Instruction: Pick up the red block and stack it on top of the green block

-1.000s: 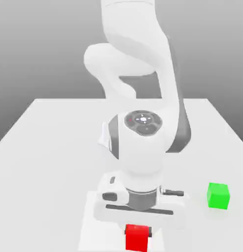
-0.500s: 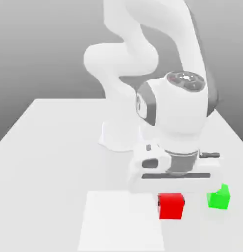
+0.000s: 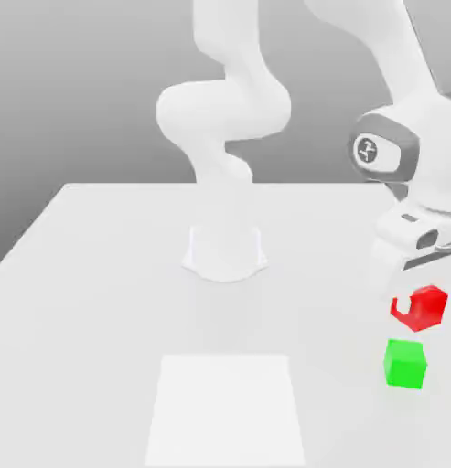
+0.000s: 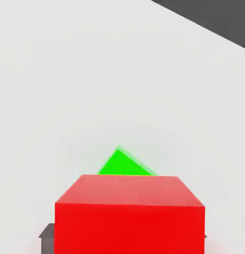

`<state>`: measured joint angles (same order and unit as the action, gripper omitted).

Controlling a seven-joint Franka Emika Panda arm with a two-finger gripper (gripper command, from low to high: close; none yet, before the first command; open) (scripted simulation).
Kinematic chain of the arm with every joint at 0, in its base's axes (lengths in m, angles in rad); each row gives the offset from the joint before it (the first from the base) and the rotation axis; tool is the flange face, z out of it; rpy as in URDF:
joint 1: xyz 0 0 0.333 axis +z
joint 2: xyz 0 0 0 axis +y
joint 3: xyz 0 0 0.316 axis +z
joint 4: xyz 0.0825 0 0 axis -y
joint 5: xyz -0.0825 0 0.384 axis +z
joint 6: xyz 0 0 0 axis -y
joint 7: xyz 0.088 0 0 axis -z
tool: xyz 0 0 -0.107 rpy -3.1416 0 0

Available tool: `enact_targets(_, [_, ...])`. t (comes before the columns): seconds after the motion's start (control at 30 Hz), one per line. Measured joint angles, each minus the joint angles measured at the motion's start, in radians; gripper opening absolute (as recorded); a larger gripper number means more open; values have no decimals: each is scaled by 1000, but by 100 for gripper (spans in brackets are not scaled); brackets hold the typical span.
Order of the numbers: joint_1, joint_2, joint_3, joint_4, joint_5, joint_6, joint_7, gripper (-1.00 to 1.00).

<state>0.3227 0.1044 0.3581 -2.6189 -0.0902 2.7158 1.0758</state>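
Note:
The red block (image 3: 431, 305) hangs in the air at the exterior view's right, tilted, with my gripper (image 3: 414, 309) shut on it under the white hand. Directly below it, a small gap apart, the green block (image 3: 405, 363) rests on the white table (image 3: 101, 274). In the hand view the red block (image 4: 128, 213) is close up between dark fingertips (image 4: 46, 232). Beyond it a corner of the green block (image 4: 122, 165) peeks out; the red cube hides the remainder.
The arm's round white base (image 3: 225, 252) stands at the table's middle back. A flat white square patch (image 3: 227, 407) lies on the table near the front edge. The table's right edge runs close by the green block.
The arm has swung from the table's front middle to the exterior view's right and risen. It carried the red block off the white patch to above the green block.

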Motion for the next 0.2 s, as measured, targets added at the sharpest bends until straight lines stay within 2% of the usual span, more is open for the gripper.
enact_targets(0.07, [25, 72, -38, 4, -68, 63, 50, -100])
enact_targets(0.1, [35, 97, -53, 6, -92, 85, 67, 100])
enact_targets(0.2, [35, 97, -53, 6, -92, 85, 67, 100])
